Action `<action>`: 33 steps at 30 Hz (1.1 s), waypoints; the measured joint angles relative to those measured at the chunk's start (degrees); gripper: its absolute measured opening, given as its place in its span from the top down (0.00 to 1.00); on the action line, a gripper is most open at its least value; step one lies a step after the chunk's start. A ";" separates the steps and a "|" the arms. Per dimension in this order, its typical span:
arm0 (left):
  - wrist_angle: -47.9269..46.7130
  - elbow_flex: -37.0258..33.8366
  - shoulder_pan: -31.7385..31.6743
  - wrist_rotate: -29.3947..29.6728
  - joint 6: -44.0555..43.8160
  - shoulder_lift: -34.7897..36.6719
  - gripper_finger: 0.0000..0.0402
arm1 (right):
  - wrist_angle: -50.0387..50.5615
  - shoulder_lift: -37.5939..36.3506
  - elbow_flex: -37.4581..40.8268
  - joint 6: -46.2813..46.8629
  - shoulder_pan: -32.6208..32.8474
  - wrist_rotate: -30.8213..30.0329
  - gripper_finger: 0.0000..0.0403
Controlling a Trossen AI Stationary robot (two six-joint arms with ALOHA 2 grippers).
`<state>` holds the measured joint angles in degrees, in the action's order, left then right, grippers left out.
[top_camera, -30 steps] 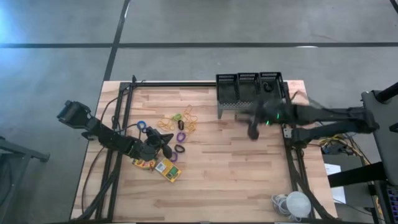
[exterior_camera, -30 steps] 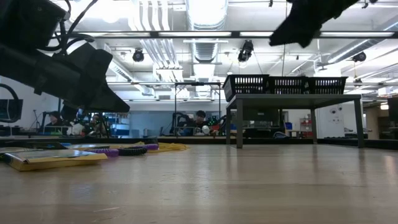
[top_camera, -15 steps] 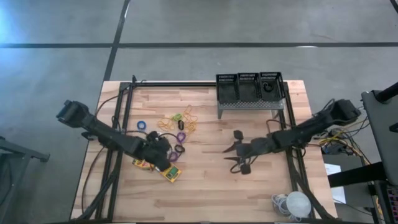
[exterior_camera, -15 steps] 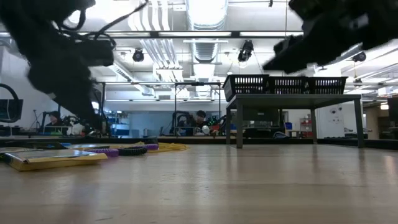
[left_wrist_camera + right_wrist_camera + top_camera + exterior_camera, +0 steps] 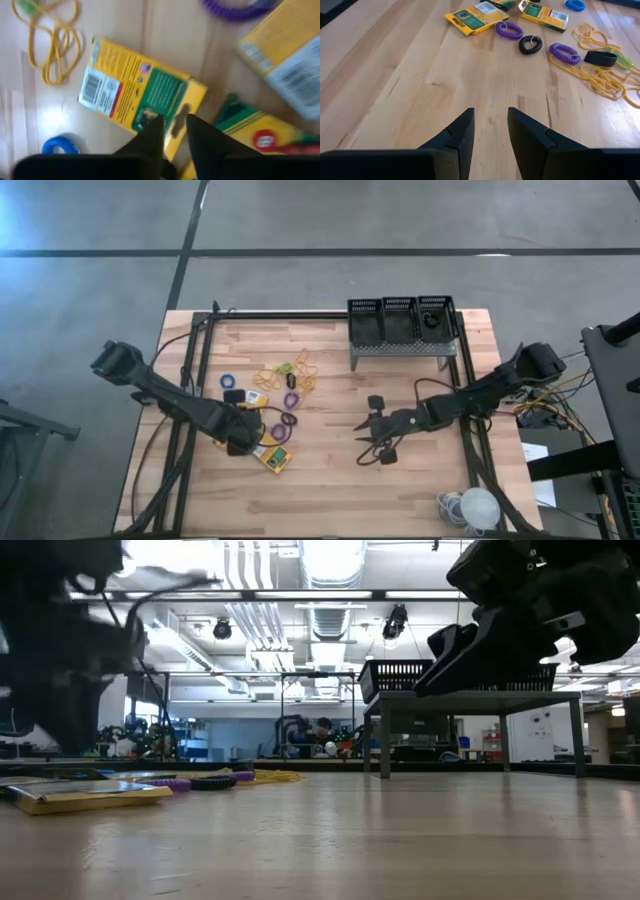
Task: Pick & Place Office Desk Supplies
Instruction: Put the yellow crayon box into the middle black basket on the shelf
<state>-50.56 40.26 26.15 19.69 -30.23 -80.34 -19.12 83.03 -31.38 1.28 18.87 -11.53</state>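
Three yellow-and-green crayon boxes lie flat at the table's left: one (image 5: 240, 397) (image 5: 140, 100) beside the blue ring (image 5: 228, 381), two (image 5: 275, 458) (image 5: 230, 445) nearer the front. Yellow rubber bands (image 5: 290, 372), purple rings (image 5: 509, 30) and a black ring (image 5: 530, 45) lie beside them. My left gripper (image 5: 175, 131) (image 5: 240, 420) points down over the first box, open, its tips just above the box. My right gripper (image 5: 368, 430) (image 5: 490, 122) hangs open over bare wood at mid-table. Three black mesh bins (image 5: 400, 320) stand on the grey stand at the far edge.
The grey perforated stand (image 5: 400, 352) stands at the far right with a dark ring in its right bin (image 5: 430, 320). A white round object with a cable (image 5: 478, 508) sits at the near right corner. Black frame rails (image 5: 470, 440) run along both sides. Bare wood lies at the middle and front.
My right gripper has come down from beside the stand toward the table's near edge and middle, and now hangs low over the wood. My left gripper has drawn back toward the left, come down a little and tipped from nearly level to pointing down.
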 joint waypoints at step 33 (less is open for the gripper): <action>12.70 -8.01 1.44 6.38 -1.14 -0.02 0.74 | -0.39 -0.86 0.01 0.22 -0.02 -0.39 0.80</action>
<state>-37.85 32.25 27.59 26.07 -31.37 -80.36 -19.51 82.17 -31.36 1.50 18.85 -11.92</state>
